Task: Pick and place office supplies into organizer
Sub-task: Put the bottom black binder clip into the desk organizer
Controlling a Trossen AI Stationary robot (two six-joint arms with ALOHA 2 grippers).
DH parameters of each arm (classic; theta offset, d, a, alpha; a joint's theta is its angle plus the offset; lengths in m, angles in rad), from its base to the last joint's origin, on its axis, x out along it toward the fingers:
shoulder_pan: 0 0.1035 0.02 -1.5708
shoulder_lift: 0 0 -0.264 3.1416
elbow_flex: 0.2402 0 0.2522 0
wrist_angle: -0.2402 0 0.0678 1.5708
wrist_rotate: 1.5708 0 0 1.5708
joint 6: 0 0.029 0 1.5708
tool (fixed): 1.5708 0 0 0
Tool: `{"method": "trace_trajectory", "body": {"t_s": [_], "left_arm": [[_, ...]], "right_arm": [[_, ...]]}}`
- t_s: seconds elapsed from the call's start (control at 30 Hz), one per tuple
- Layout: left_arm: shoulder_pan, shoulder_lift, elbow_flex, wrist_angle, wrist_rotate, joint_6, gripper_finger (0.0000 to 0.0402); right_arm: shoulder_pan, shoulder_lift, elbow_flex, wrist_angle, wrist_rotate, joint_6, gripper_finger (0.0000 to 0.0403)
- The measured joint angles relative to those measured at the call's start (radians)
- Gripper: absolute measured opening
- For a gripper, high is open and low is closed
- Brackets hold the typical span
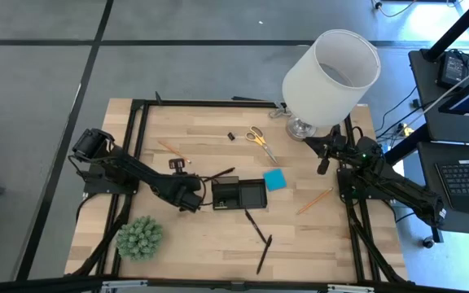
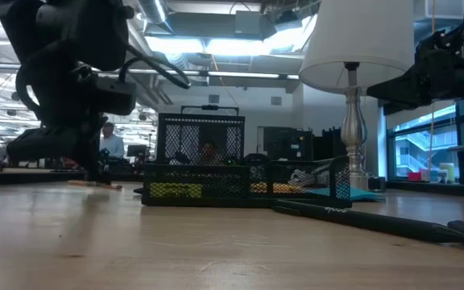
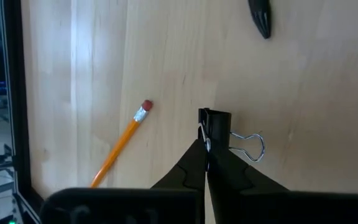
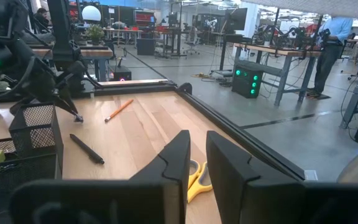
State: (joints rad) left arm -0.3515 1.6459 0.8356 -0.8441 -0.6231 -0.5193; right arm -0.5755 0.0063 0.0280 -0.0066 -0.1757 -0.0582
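Left gripper (image 3: 206, 146): clenched on a black binder clip (image 3: 215, 127), the fingertips pinching its body just above the wood; the clip's wire handles stick out to one side. In the high view this gripper (image 1: 182, 168) is left of centre, just left of the organizer.
Right gripper (image 4: 197, 163): fingers a narrow gap apart, grasping nothing that I can see; it hangs at the right of the high view, near the lamp base.
Organizer (image 1: 238, 194): black mesh tray at the middle of the high view, with a taller mesh cup at its left end; yellow shows through the mesh in the low view.
Orange pencil (image 3: 120, 142): flat on the table, near the clip but apart from it, eraser end toward the clip.
Second pencil (image 1: 314, 200): right of centre, lying slantwise.
Scissors (image 1: 259, 139): yellow handles, above the organizer in the high view.
Blue pad (image 1: 275, 180): just beside the organizer's upper right corner.
Pens (image 1: 260, 241): two black ones, below the organizer.
Small clip (image 1: 230, 137): left of the scissors.
Lamp (image 1: 330, 75): white shade, upper right.
Plant ball (image 1: 140, 238): green, lower left.
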Motion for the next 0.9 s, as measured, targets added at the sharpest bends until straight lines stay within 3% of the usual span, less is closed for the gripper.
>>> {"method": "trace_trajectory", "body": {"t_s": [0.2, 0.53, 0.73, 0.9], "left_arm": [[0.000, 0.000, 0.026, -0.026, 0.020, -0.005, 0.0002], [0.000, -0.038, 0.141, -0.257, 0.027, -0.115, 0.0002], [-0.005, -0.147, 0.167, -0.230, 0.026, -0.120, 0.0002], [-0.027, -0.240, 0.167, -0.106, 0.039, -0.109, 0.0002]], "right_arm": [[0.000, 0.000, 0.000, 0.000, 0.000, 0.002, 0.0058], [0.000, 0.000, 0.000, 0.000, 0.000, 0.002, 0.0058], [0.000, 0.000, 0.000, 0.000, 0.000, 0.001, 0.0058], [0.000, 0.000, 0.000, 0.000, 0.000, -0.001, 0.0058]]}}
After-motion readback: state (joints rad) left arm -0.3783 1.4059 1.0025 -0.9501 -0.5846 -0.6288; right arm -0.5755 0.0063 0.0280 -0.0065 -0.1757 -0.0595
